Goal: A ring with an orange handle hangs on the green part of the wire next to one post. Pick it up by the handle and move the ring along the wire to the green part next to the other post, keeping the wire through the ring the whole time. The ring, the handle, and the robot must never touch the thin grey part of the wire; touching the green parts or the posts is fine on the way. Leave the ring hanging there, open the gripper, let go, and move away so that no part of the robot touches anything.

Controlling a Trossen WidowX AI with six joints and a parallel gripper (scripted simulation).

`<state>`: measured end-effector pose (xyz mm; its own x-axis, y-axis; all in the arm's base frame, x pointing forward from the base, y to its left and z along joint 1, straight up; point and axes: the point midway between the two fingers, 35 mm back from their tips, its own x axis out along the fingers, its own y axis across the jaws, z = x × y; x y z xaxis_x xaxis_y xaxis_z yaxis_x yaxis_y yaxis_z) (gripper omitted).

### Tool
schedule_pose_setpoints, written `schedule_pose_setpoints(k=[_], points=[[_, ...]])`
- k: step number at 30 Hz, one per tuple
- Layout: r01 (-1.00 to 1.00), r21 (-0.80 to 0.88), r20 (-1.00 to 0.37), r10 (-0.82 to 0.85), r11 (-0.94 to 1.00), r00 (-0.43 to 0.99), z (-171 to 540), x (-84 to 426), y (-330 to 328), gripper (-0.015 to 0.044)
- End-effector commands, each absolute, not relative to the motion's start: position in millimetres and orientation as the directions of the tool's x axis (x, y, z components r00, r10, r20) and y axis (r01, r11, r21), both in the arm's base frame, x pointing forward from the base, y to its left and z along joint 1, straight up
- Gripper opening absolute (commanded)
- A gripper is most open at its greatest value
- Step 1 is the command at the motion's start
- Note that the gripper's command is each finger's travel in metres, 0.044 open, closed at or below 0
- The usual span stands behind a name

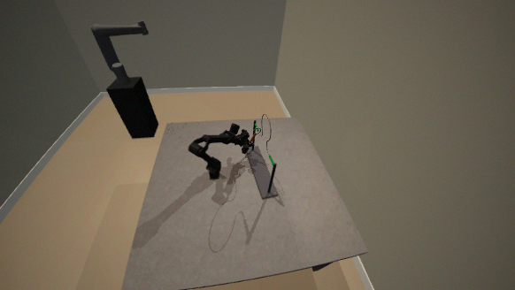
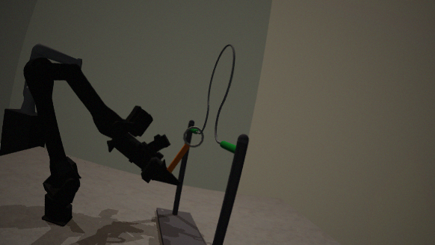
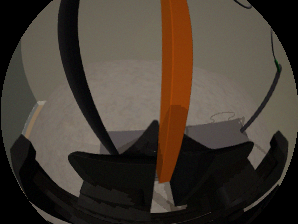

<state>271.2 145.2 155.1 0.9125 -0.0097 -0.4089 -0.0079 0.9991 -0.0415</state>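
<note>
My gripper (image 2: 175,180) (image 3: 158,124) is shut on the orange handle (image 2: 179,158) (image 3: 175,65) (image 1: 252,139), beside the far post (image 2: 179,194) (image 3: 70,40). The handle slants up from the fingers to the ring (image 2: 184,137). In the exterior view the ring appears around the far green part (image 2: 194,130), near where the grey wire (image 2: 229,45) (image 1: 271,133) begins; I cannot tell exactly where the wire passes through or whether they touch. The near green part (image 2: 228,146) (image 1: 272,159) is at the near post (image 2: 231,183) (image 1: 272,179) (image 3: 261,102).
The grey wire rises in a tall narrow loop between the posts. Both posts stand on a flat grey base (image 1: 262,174) (image 2: 179,228) on the table (image 1: 177,248). A second arm on a black pedestal (image 1: 133,108) stands beyond the table.
</note>
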Motion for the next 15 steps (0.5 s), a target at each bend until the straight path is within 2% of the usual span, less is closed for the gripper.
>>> schedule_pose_setpoints(k=[1,8,15], points=[[-0.008,-0.041,-0.409,-0.010,0.999,0.913,155.1,271.2,145.2,-0.0019],[-0.008,-0.041,-0.410,-0.010,0.999,0.912,155.7,269.6,145.5,0.0160],[-0.005,-0.038,-0.416,-0.012,0.999,0.909,163.3,250.3,147.5,0.0160]])
